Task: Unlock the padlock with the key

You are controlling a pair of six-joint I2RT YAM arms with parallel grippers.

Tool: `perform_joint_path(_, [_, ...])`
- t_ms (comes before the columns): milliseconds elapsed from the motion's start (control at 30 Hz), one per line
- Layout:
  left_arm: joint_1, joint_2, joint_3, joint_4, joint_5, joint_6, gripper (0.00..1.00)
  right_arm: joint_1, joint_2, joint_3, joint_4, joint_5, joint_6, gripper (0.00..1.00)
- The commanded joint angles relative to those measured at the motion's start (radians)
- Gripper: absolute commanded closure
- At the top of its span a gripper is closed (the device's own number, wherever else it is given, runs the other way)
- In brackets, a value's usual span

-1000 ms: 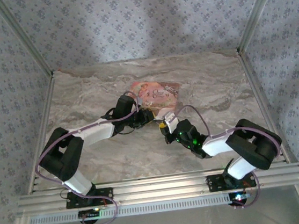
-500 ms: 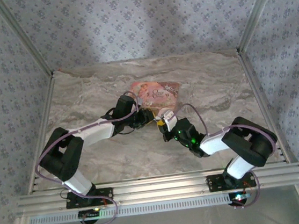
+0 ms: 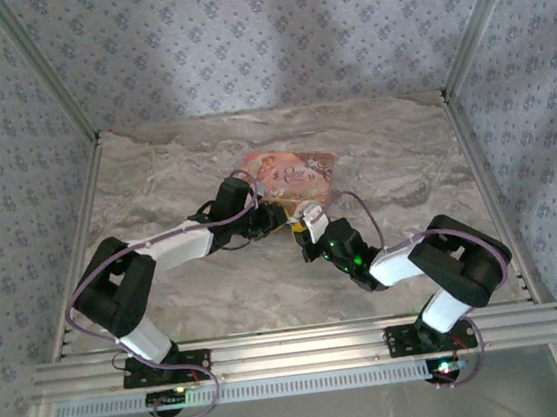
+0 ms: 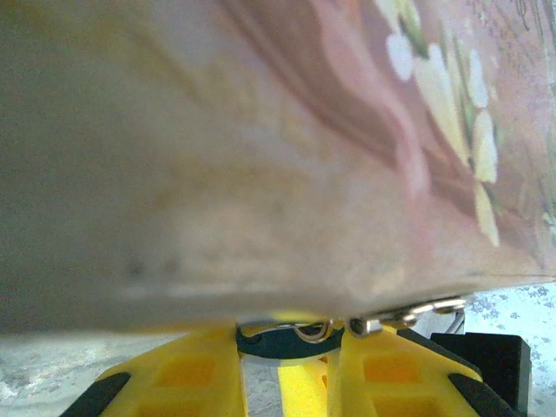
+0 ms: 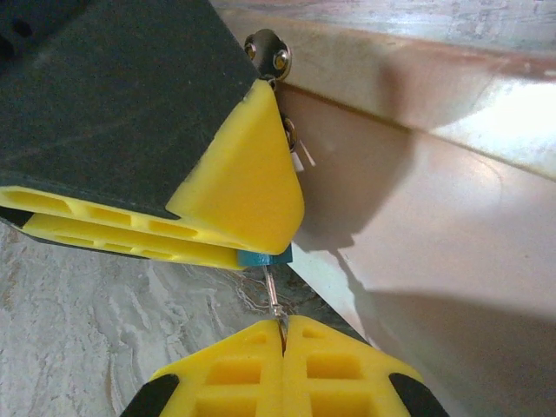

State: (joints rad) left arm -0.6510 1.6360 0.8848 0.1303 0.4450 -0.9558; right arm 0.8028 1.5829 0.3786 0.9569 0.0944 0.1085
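Room: walls point(image 3: 239, 42) papered in a small blue-grey floral print are seen on three sides, with an aluminium frame point(image 3: 295, 353) across the near edge.
Counter: a marbled grey-brown counter point(image 3: 155, 182) is lit unevenly, brighter toward the middle.
Pink box: a pink illustrated box point(image 3: 289, 172) is laid near the counter's centre, just beyond both tools.
Left tool: the left tool point(image 3: 272, 219) is pressed up against the near edge of the box, and its yellow fingers are closed around the padlock.
Padlock: the padlock point(image 4: 269, 341) is mostly hidden between those fingers; a dark teal sliver and a small metal loop are seen under the box edge.
Right tool: the right tool point(image 5: 282, 334) is clamped tight on the key, fingertips meeting.
Key: the thin metal key point(image 5: 275, 300) is held pointing at the padlock, its tip touching it.
Change over one second: the right tool has been carried slightly farther from its base toward the box, and the right elbow has been drawn left.
Unchanged: the left arm and the box are found where they were.
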Motion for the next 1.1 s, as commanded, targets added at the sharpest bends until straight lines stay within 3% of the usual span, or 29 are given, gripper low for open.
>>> perform_joint_path(0, [-0.010,-0.030,0.020,0.037,0.047,-0.018,0.76,-0.011,0.015,0.016,0.046,0.016,0.021,1.00])
perform_joint_path(867, [-0.017,-0.029,-0.008,0.079,0.018,-0.070,0.76,-0.018,0.055,0.040,0.165,-0.001,0.072,1.00])
perform_joint_path(1067, [-0.021,-0.036,-0.029,0.109,-0.013,-0.096,0.76,0.004,0.057,0.055,0.135,0.069,0.070,1.00])
